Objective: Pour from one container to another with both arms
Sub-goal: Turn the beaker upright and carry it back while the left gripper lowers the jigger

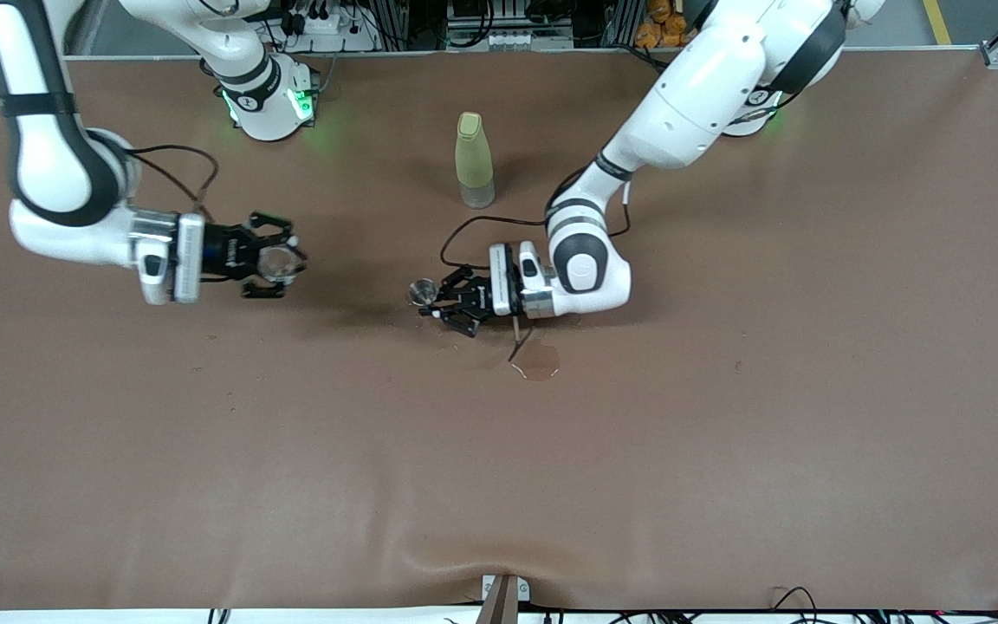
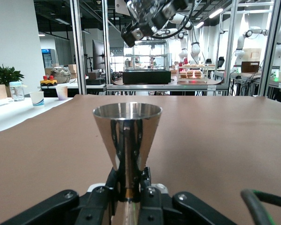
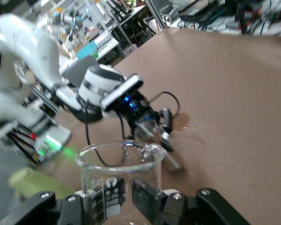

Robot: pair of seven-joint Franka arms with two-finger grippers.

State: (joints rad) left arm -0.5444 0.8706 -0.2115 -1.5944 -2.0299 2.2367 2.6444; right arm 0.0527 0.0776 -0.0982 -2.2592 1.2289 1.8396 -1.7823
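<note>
The right end effector (image 1: 278,264) hung above the tabletop (image 1: 724,433) toward the right arm's end, clamped on the small clear glass cup (image 1: 275,263), which stood upright between its fingers. Toward the middle, near the tall green bottle (image 1: 474,160), the left end effector (image 1: 443,303) sat low, closed around the waist of the metal jigger (image 1: 421,291), rim up. Both vessels looked picked up; the two were well apart, and the pouring seemed done, with setting them down left to do. A wet stain (image 1: 538,360) marked the tabletop beside the left arm.
</note>
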